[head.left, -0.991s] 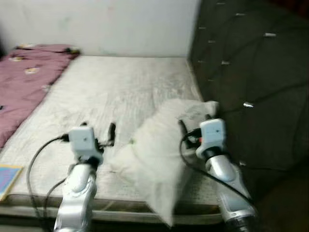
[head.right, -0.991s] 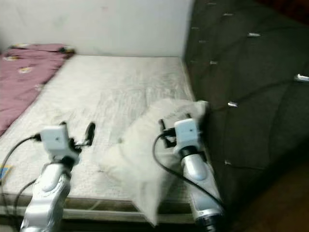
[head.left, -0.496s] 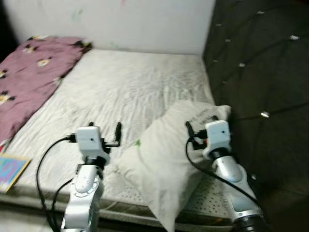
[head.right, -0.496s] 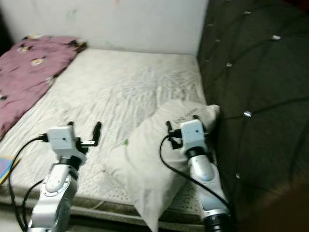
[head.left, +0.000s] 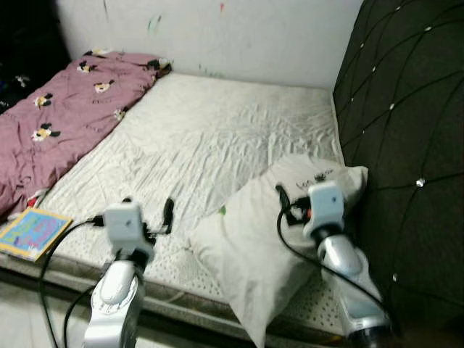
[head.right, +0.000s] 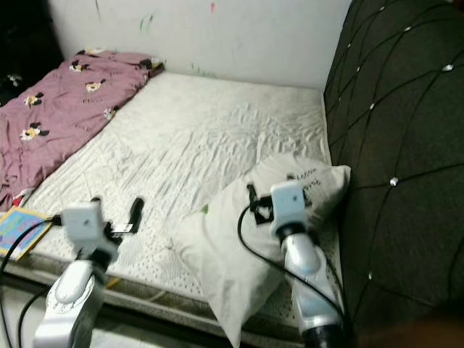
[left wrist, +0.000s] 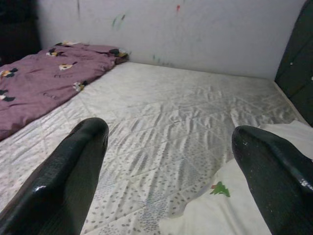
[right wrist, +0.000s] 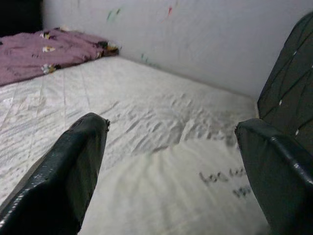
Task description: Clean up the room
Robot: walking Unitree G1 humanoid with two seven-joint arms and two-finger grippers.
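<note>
The pillow (head.left: 275, 239) lies askew on the bed (head.left: 210, 138) beside the headboard (head.left: 406, 145), overhanging the edge; right gripper (right wrist: 171, 161) hovers above it, fingers spread; left gripper (left wrist: 171, 161) likewise agape; soft, light, floppy; best pinch a corner.

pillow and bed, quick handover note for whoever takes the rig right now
Left pincer: open, holding nothing, above the mattress near its front edge.
Right pincer: open, holding nothing, over the white pillow.
The pillow lies askew at the front corner by the dark headboard, one corner overhanging the edge. The purple blanket lies rumpled on the far left; a colourful book sits at the left front edge.
Nothing gripped yet. Left: pillow, blanket, book.
</note>
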